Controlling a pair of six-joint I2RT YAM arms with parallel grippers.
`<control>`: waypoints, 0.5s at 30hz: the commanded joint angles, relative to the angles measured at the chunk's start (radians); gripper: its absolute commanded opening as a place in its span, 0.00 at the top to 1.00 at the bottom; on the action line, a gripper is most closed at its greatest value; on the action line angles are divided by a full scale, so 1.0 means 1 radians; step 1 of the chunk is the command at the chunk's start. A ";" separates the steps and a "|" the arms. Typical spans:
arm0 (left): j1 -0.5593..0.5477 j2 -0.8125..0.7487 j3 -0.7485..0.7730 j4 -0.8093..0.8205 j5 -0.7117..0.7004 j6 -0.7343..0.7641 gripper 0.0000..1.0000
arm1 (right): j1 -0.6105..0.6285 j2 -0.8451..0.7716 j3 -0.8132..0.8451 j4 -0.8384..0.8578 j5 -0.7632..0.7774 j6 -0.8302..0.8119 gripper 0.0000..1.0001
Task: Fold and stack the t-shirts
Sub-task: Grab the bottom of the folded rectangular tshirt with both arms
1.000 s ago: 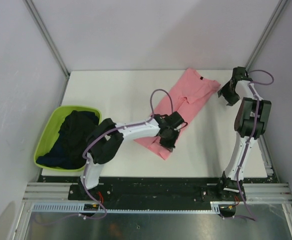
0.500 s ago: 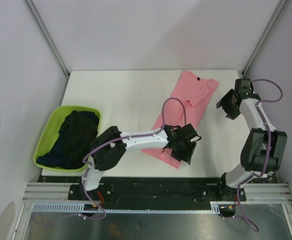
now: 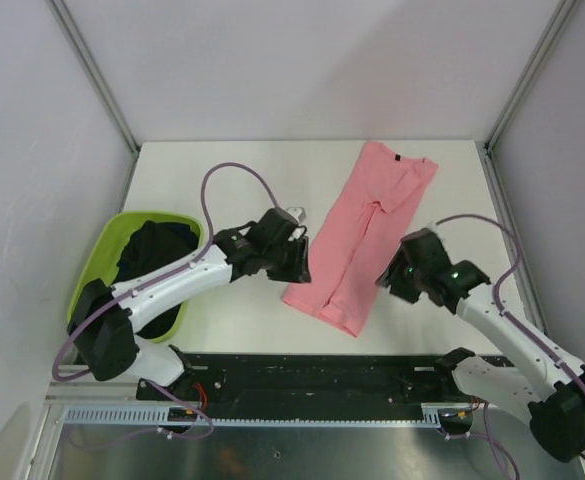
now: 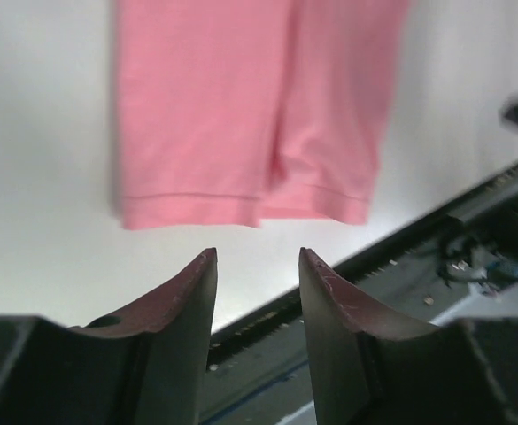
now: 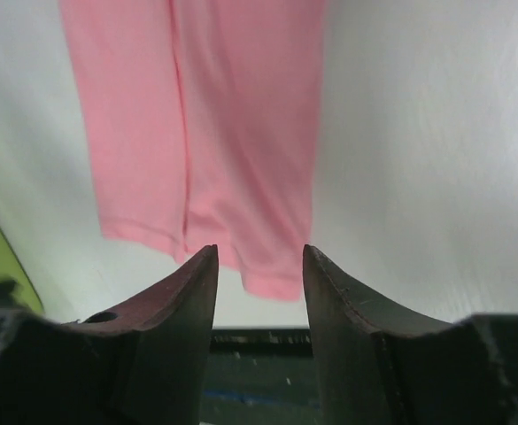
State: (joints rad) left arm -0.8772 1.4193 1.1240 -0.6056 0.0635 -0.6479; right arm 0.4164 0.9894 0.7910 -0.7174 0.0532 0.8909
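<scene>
One soft salmon-pink cloth t-shirt (image 3: 362, 235) lies on the smooth white table (image 3: 222, 180) as a long narrow strip. It slants from its small dark collar label (image 3: 399, 158) at the far end down to its stitched hem (image 4: 241, 197) near the front edge. A second ago one sleeve was already turned in on the right and the left gripper (image 4: 257, 257) was sitting on the lower part of the cloth. Now the sleeve is still turned in and both arms have come away. So I judge the lengthwise folds are done, and the cross fold is what you have next.

The left gripper hangs just beside the strip on its left, the right gripper (image 5: 260, 252) just beside it on its right. On both, the jaws are spread and nothing is between them.

The cloth looks matte and limp, with a soft crease along its middle. Other tees (image 3: 152, 250), dark navy-black and crumpled, wait in the lime-green plastic tub (image 3: 100, 250) at the left edge, well apart from the pink one.
</scene>
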 commanded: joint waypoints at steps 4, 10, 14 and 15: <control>0.131 0.027 -0.037 0.008 0.067 0.161 0.54 | 0.385 0.030 -0.108 -0.032 0.181 0.419 0.56; 0.139 0.040 -0.065 0.031 0.137 0.215 0.57 | 0.515 0.118 -0.147 -0.014 0.224 0.563 0.59; 0.119 0.050 -0.065 0.081 0.243 0.245 0.59 | 0.525 0.140 -0.186 0.032 0.218 0.591 0.60; 0.109 0.063 -0.061 0.088 0.256 0.252 0.60 | 0.525 0.144 -0.196 0.052 0.209 0.592 0.61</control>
State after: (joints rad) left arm -0.7467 1.4612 1.0538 -0.5907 0.2035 -0.4652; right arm 0.9325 1.1191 0.6239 -0.7204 0.2176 1.3922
